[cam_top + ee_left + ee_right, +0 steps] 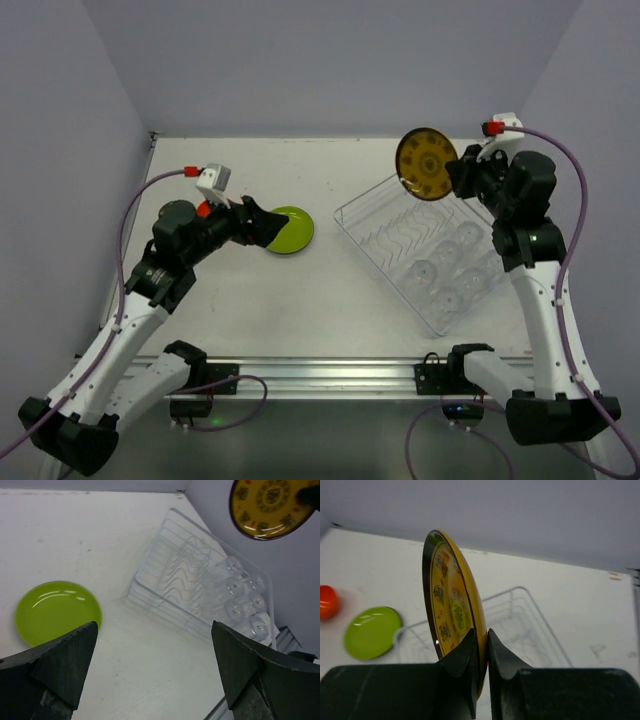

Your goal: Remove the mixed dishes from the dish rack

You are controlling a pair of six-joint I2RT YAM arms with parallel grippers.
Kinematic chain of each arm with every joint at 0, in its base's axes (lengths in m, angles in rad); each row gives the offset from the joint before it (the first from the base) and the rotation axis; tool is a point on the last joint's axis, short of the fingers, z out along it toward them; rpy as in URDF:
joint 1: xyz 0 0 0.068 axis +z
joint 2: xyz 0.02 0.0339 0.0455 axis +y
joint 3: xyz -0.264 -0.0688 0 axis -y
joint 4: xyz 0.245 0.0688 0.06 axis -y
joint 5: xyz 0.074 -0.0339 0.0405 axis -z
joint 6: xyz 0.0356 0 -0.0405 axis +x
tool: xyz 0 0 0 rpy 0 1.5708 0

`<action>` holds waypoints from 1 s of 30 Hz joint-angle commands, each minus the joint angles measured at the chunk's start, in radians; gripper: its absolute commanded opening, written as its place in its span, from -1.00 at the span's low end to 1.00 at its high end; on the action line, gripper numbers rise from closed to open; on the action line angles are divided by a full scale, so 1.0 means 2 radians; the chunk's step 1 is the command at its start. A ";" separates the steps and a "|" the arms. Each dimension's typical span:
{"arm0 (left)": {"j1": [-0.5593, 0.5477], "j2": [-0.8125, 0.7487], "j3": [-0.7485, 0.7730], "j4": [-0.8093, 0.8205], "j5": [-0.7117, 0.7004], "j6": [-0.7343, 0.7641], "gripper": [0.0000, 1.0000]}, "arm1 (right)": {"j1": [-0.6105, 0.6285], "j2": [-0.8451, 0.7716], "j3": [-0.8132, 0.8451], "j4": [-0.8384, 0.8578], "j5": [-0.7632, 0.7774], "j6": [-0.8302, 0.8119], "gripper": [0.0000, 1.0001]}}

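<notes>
My right gripper (458,172) is shut on the rim of the olive-yellow patterned plate (426,164), holding it on edge in the air above the far corner of the dish rack (425,250); the plate also shows in the right wrist view (451,605) and the left wrist view (270,507). The clear rack holds a wire plate holder (182,567) and several clear cups (450,270). The lime-green plate (290,229) lies flat on the table left of the rack. My left gripper (262,222) is open and empty beside it. The orange bowl (327,602) sits further left.
The white table (330,310) is walled by grey panels at the back and both sides. A metal rail (330,375) runs along the near edge between the two arm bases.
</notes>
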 commanded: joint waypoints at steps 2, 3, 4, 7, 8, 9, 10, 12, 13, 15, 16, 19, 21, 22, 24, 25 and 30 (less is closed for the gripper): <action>-0.072 0.082 0.063 0.139 0.090 -0.011 1.00 | 0.002 -0.071 -0.093 0.096 -0.231 0.211 -1.00; -0.082 0.092 0.082 0.139 0.076 -0.007 1.00 | 0.002 -0.081 -0.130 0.128 -0.254 0.263 -1.00; -0.095 0.102 0.090 0.139 0.074 0.003 1.00 | 0.002 -0.089 -0.149 0.150 -0.276 0.283 -1.00; -0.131 0.140 0.117 0.118 0.042 0.038 1.00 | 0.003 -0.118 -0.229 0.245 -0.345 0.366 -1.00; -0.138 0.145 0.122 0.114 0.032 0.048 1.00 | 0.005 -0.130 -0.250 0.271 -0.362 0.387 -1.00; -0.153 0.151 0.124 0.114 0.030 0.064 1.00 | 0.010 -0.134 -0.284 0.321 -0.366 0.421 -1.00; -0.158 0.160 0.126 0.095 0.029 0.069 1.00 | 0.012 -0.135 -0.295 0.334 -0.370 0.430 -1.00; -0.166 0.166 0.126 0.092 0.013 0.071 1.00 | 0.019 -0.138 -0.307 0.339 -0.378 0.433 -1.00; -0.167 0.172 0.125 0.088 0.008 0.071 1.00 | 0.020 -0.140 -0.311 0.340 -0.378 0.432 -1.00; -0.168 0.180 0.127 0.082 0.000 0.072 0.93 | 0.026 -0.144 -0.325 0.360 -0.381 0.439 -1.00; -0.169 0.188 0.129 0.073 -0.004 0.072 0.89 | 0.027 -0.144 -0.329 0.366 -0.382 0.441 -1.00; -0.171 0.199 0.137 0.055 -0.020 0.072 0.66 | 0.030 -0.138 -0.336 0.382 -0.388 0.447 -1.00; -0.171 0.202 0.139 0.051 -0.015 0.071 0.49 | 0.033 -0.136 -0.338 0.391 -0.393 0.448 -1.00; -0.172 0.204 0.140 0.050 -0.012 0.069 0.27 | 0.034 -0.134 -0.339 0.393 -0.394 0.447 -1.00; -0.174 0.204 0.141 0.053 0.001 0.062 -0.11 | 0.035 -0.132 -0.341 0.399 -0.391 0.448 -1.00; -0.175 0.203 0.142 0.055 0.011 0.059 -0.52 | 0.036 -0.131 -0.343 0.402 -0.390 0.447 -1.00; -0.178 0.204 0.133 0.075 0.031 0.042 -1.00 | 0.036 -0.119 -0.346 0.422 -0.378 0.450 -1.00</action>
